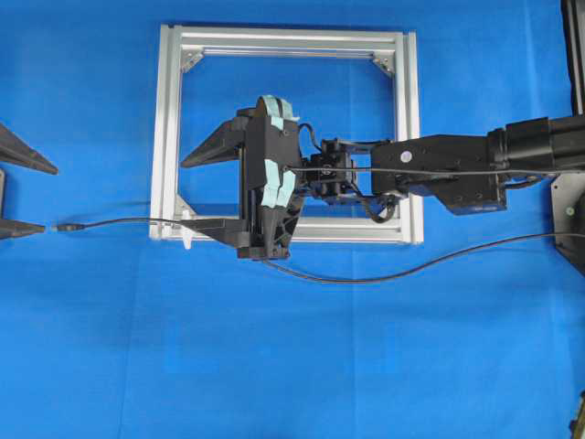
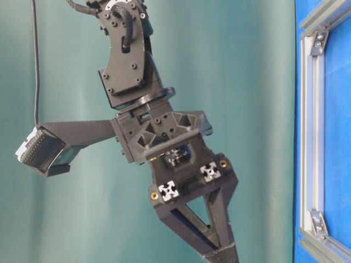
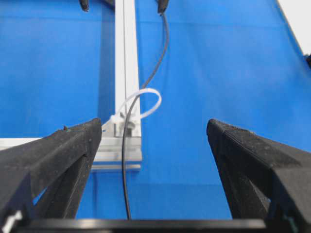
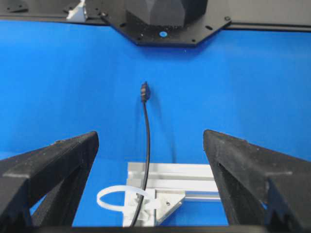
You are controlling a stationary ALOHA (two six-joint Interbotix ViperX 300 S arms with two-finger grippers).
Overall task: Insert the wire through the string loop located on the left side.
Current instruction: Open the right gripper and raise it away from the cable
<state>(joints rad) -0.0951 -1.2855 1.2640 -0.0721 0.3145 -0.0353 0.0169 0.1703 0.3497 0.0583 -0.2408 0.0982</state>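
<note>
The silver frame (image 1: 283, 38) lies flat on the blue cloth. The small white string loop (image 1: 187, 240) sticks out at its lower left corner. The thin black wire (image 1: 366, 277) comes in from the right, crosses that corner, and ends in a dark plug (image 1: 66, 226) left of the frame. In both wrist views the wire (image 3: 125, 160) appears to run through the loop (image 3: 159, 100) (image 4: 116, 188), with the plug (image 4: 144, 92) beyond it in the right one. My right gripper (image 1: 196, 192) hovers open over the frame's left side, holding nothing. My left gripper (image 1: 50, 199) stands open at the far left, the plug beside its lower finger.
The right arm (image 1: 457, 169) reaches in across the frame's right rail. A black base plate (image 4: 165, 14) lies beyond the plug. Dark hardware (image 1: 571, 210) sits at the right edge. The table-level view shows a black arm and its wrist camera (image 2: 44, 150) against a teal backdrop.
</note>
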